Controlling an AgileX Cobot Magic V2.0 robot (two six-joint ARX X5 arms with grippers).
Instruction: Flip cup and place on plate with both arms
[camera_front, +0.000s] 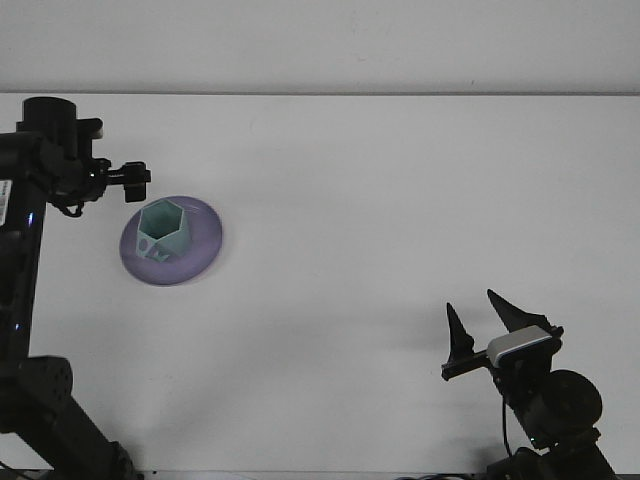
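Mint-green hexagonal cup (163, 229) upright, mouth up, on the lavender plate (200, 243) at the left side of the white table (380, 200). Left gripper (128, 180) just beyond the plate's far-left rim, apart from the cup, holding nothing; fingers seen end-on, so spread or shut cannot be told. Right gripper (483, 325) low at the near right, well apart from the plate, its two black pointed fingers (458, 333) spread wide and empty.
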